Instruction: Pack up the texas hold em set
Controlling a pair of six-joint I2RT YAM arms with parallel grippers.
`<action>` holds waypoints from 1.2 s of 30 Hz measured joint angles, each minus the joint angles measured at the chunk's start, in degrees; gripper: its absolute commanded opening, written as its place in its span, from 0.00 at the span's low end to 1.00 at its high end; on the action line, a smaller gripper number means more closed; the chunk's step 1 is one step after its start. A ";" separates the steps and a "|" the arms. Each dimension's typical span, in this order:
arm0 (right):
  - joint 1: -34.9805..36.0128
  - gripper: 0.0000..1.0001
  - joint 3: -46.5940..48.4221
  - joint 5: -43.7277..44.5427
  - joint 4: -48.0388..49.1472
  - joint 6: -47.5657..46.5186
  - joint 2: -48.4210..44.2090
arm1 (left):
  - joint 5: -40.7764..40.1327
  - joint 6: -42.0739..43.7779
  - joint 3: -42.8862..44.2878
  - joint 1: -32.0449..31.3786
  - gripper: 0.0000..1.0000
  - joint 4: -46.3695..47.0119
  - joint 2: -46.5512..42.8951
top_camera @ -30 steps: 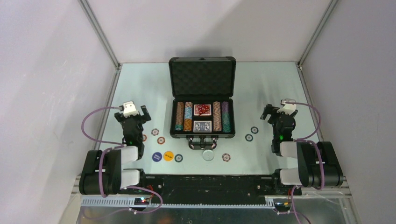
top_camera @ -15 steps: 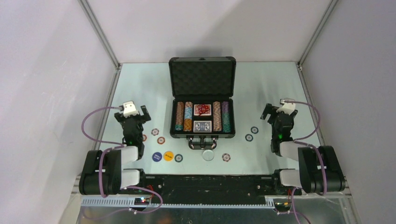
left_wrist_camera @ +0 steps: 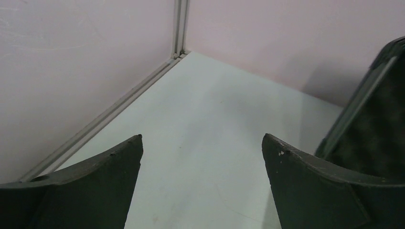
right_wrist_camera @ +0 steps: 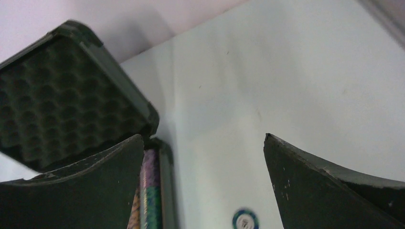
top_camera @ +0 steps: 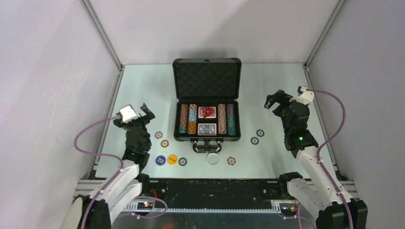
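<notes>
Poker case point(top_camera: 206, 78) stood open on the worktop point(top_camera: 143, 90); left tool point(left_wrist_camera: 201, 143) and right tool point(right_wrist_camera: 203, 138) were spread wide, holding nothing.

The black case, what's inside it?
Inside the case are rows of striped chips, red dice and a blue card deck. Bumpy foam lines the lid. What lies beneath the dice is hidden.

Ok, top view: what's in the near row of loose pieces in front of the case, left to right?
Blue button → yellow button → dark chip → pale disc → reddish chip.
</notes>
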 measured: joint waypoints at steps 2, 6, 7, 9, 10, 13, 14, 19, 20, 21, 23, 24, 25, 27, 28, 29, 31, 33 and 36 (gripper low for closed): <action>0.15 0.99 1.99 -2.23 -5.27 2.45 -0.22 | -2.23 -2.73 2.32 -2.08 1.00 -6.10 -3.45; 0.44 0.98 3.43 -6.91 -13.07 6.82 -1.68 | -2.54 -12.63 8.72 -3.43 1.00 -21.88 -10.34; 0.70 0.97 3.48 -7.78 -14.95 8.33 -2.38 | -1.99 -14.82 9.94 -3.45 1.00 -25.09 -11.34; 1.84 0.97 4.07 -8.68 -19.04 11.30 -3.13 | 0.15 -19.21 13.27 -3.48 1.00 -33.35 -12.59; 3.06 0.97 4.74 -8.55 -20.96 12.59 -3.02 | 1.33 -20.70 15.10 -3.50 1.00 -37.09 -12.55; 11.23 0.97 8.13 -5.35 -27.69 16.11 -1.18 | 5.49 -24.24 21.07 -3.52 1.00 -46.88 -10.16; 14.49 0.97 9.20 -4.33 -29.49 16.90 -0.59 | 6.54 -25.22 22.69 -3.54 1.00 -49.57 -9.33; 34.38 0.96 13.94 3.82 -41.20 23.54 2.86 | 13.51 -28.70 27.65 -3.56 0.99 -60.54 -7.17; 37.09 0.96 14.27 4.70 -42.84 24.61 3.37 | 14.36 -29.05 27.65 -3.56 1.00 -61.83 -7.61; 40.70 0.96 14.51 5.95 -44.81 26.21 3.98 | 15.19 -29.16 27.63 -3.56 1.00 -64.00 -8.52; 47.21 0.96 14.67 7.87 -48.17 29.38 5.90 | 15.74 -29.09 27.63 -3.56 1.00 -66.84 -10.40; 50.42 0.96 14.73 8.63 -49.72 31.04 7.50 | 15.72 -29.00 27.71 -3.56 1.00 -68.50 -11.61; 53.20 0.96 14.82 9.29 -51.10 32.65 9.29 | 15.67 -28.92 27.82 -3.54 1.00 -69.48 -12.11; 57.61 0.97 14.88 10.16 -53.05 35.47 13.51 | 15.45 -28.00 28.92 -3.54 1.00 -72.54 -12.87; 59.45 0.97 14.88 10.34 -53.75 36.83 15.98 | 15.30 -27.69 29.59 -3.56 1.00 -73.48 -12.98; 60.50 0.97 14.93 10.47 -54.16 37.64 17.84 | 15.08 -27.36 30.18 -3.54 1.00 -74.12 -12.98; 62.07 0.98 14.93 10.49 -54.53 39.21 22.12 | 14.56 -26.58 30.80 -3.56 1.00 -74.93 -13.07; 62.27 0.98 14.93 10.36 -54.29 39.71 24.87 | 14.10 -26.21 30.84 -3.54 1.00 -75.87 -13.20; 61.22 0.98 14.91 9.31 -53.13 39.52 26.93 | 14.01 -25.99 30.84 -3.56 1.00 -76.72 -13.18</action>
